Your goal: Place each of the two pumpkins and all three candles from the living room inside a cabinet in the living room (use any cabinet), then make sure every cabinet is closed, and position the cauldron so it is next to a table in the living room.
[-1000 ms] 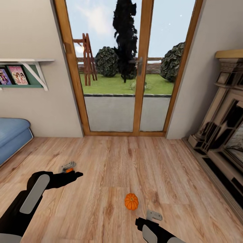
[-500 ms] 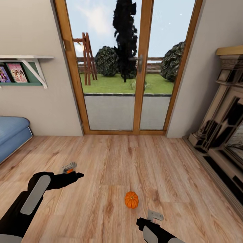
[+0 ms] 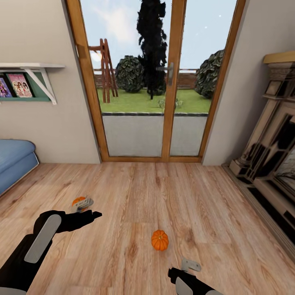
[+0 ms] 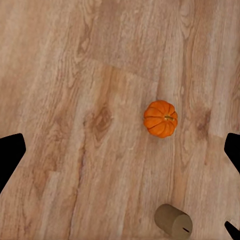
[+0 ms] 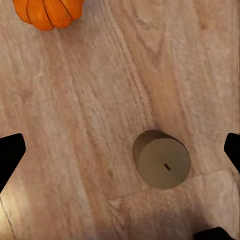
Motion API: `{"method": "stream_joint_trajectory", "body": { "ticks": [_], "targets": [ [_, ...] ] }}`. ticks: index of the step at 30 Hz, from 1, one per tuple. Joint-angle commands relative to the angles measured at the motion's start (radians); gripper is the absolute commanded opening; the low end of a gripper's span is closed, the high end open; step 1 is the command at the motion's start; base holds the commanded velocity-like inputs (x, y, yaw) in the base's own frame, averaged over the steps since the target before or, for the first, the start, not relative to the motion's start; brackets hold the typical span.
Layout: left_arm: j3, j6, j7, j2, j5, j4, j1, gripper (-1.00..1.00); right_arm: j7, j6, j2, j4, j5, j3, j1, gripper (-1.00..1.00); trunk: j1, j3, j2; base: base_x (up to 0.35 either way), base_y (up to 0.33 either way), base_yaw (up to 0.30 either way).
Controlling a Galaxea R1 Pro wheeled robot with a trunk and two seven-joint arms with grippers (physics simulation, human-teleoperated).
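Both arms hang low over the pale wood-plank floor (image 3: pixel 172 192), placed for picking. The left gripper (image 3: pixel 88 208) is spread wide above a small ribbed orange pumpkin (image 4: pixel 160 118). The right gripper (image 3: pixel 183 272), also wide, hovers over a stubby tan candle (image 5: pixel 161 159).

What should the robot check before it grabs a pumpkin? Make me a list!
1. Left fingers spread open: ok.
2. Right fingers spread open: ok.
3. Both hold nothing: ok.
4. Pumpkin sits free on the floor: ok.
5. Second pumpkin near the left fingers, partly hidden behind them: ok.
6. Candle standing upright under the right fingers: ok.
7. Cabinet open and ready: cannot tell.
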Motion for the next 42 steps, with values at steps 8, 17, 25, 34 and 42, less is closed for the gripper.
{"method": "stream_joint_trajectory", "body": {
  "ticks": [8, 17, 25, 34, 42],
  "targets": [
    [-0.003, 0.001, 0.010, -0.002, 0.010, -0.001, 0.000, 1.00, -0.012, -0.021, -0.011, 0.023, -0.010, 0.009, -0.001, 1.00, 0.031, -0.026, -0.057, 0.000, 0.000, 0.000],
    [-0.003, 0.001, 0.010, -0.002, 0.010, -0.002, 0.000, 1.00, -0.019, -0.021, -0.039, 0.025, -0.013, 0.008, -0.001, 1.00, 0.065, -0.054, -0.120, 0.000, 0.000, 0.000],
    [-0.003, 0.001, 0.010, -0.002, 0.010, -0.002, 0.000, 1.00, -0.018, -0.022, -0.043, 0.025, -0.013, 0.008, -0.001, 1.00, 0.096, -0.079, -0.176, 0.000, 0.000, 0.000],
    [-0.016, 0.000, 0.011, -0.006, 0.010, -0.002, 0.000, 1.00, -0.017, -0.023, -0.043, 0.024, -0.010, 0.010, -0.001, 1.00, 0.130, -0.108, -0.239, 0.000, 0.000, 0.000],
    [-0.033, -0.001, 0.013, -0.010, 0.002, 0.009, 0.000, 1.00, -0.010, -0.024, -0.047, 0.023, -0.006, 0.010, -0.001, 1.00, 0.161, -0.133, -0.295, 0.000, 0.000, 0.000]
  ]
}}
